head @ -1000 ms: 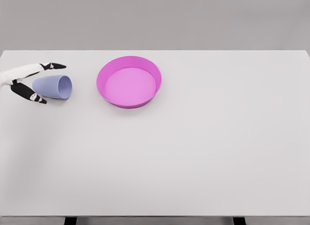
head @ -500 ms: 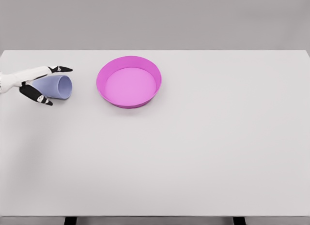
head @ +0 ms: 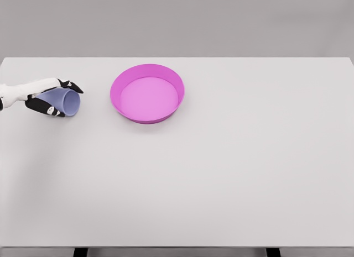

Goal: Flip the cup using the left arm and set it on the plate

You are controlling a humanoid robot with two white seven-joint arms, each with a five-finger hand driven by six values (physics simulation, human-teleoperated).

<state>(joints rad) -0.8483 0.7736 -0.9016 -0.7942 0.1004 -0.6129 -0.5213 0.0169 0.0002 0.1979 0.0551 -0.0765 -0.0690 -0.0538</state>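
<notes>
A lavender-blue cup (head: 64,101) lies on its side near the left end of the white table (head: 221,174), its open mouth turned toward the right, facing the plate. The left hand (head: 48,96) reaches in from the left edge of the head view and is wrapped around the cup: one black-tipped finger (head: 71,85) runs over the top of the cup's wall, and the thumb (head: 47,108) presses against the lower side nearest the camera, so the cup sits clamped between them. The white forearm runs out of view at the left edge.

The magenta plate (head: 166,77), a round shallow dish with a raised rim, rests flat on the table to the right of the cup, clearly apart from it, with bare tabletop between the two. Its inside shows only a lighter pink floor.

No brand mark, label or writing can be read on the cup, the plate, the hand or the table. At the bottom edge two dark table legs (head: 81,252) show under the tabletop, against a plain grey background.
</notes>
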